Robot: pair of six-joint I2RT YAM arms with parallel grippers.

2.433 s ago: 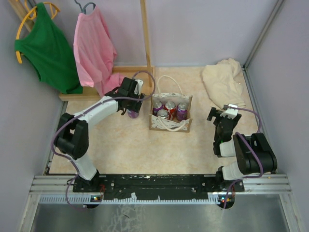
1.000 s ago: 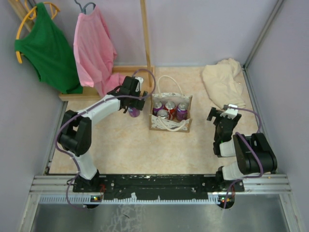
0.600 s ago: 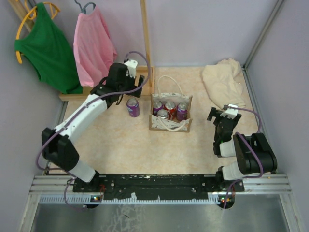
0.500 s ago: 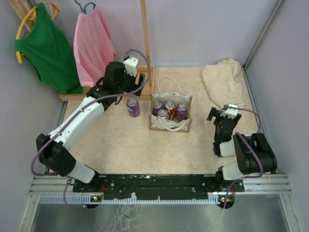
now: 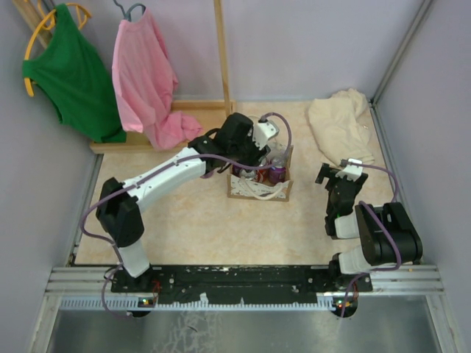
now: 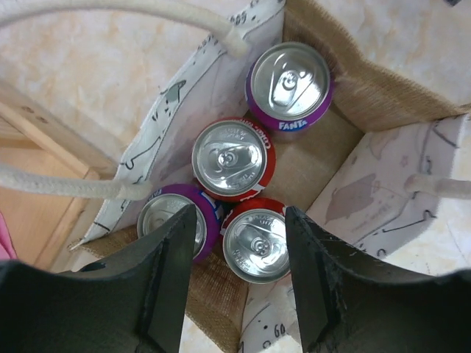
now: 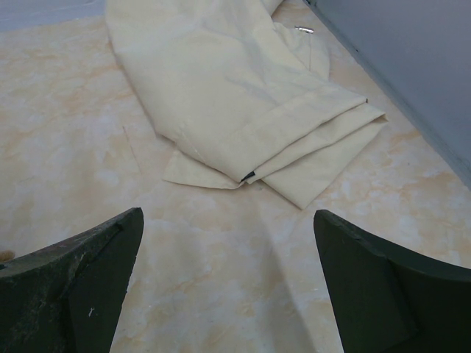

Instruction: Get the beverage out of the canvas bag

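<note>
The canvas bag (image 5: 257,191) stands mid-table, its rope handles (image 6: 110,187) spread apart. In the left wrist view the bag (image 6: 188,95) holds several upright cans: a purple Fanta can (image 6: 288,87), a red can (image 6: 229,158), a purple can (image 6: 173,224) and a second red can (image 6: 257,245). My left gripper (image 6: 239,220) is open and empty just above the bag, its jaws either side of the nearer red can. In the top view it (image 5: 259,156) covers most of the bag's opening. My right gripper (image 5: 335,175) is open and empty at the right, over bare table (image 7: 227,217).
A plain cream cloth (image 5: 338,125) lies at the back right, just ahead of the right gripper (image 7: 228,95). A green shirt (image 5: 70,70) and a pink shirt (image 5: 143,81) hang on a wooden rack (image 5: 219,51) at the back left. Walls close both sides.
My left gripper let go of a purple can on the table left of the bag, rose, and swung right over the bag. That can is now hidden under the arm. The right arm stayed still.
</note>
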